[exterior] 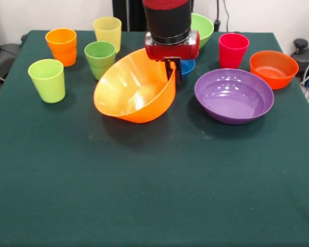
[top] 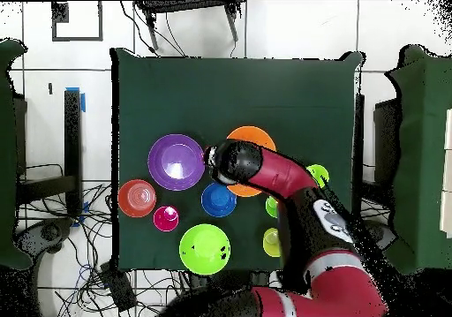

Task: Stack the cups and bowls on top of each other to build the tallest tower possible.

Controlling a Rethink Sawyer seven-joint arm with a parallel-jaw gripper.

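My gripper [exterior: 173, 73] is shut on the right rim of the very large orange bowl [exterior: 136, 87], which is tipped steeply with its opening facing the front left. Its lower side is at the cloth. In the overhead view the gripper [top: 231, 165] covers part of the orange bowl [top: 258, 139]. The large purple bowl [exterior: 234, 95] sits upright to the right. The small blue bowl [exterior: 188, 66] shows just behind the gripper. No pieces are stacked.
The orange cup [exterior: 62, 46], pale yellow cup [exterior: 107, 32], green cup [exterior: 100, 58] and lime green cup [exterior: 47, 80] stand at the left. The red-pink cup [exterior: 233, 50], small red-orange bowl [exterior: 273, 68] and light green bowl [exterior: 203, 28] are at the back right.
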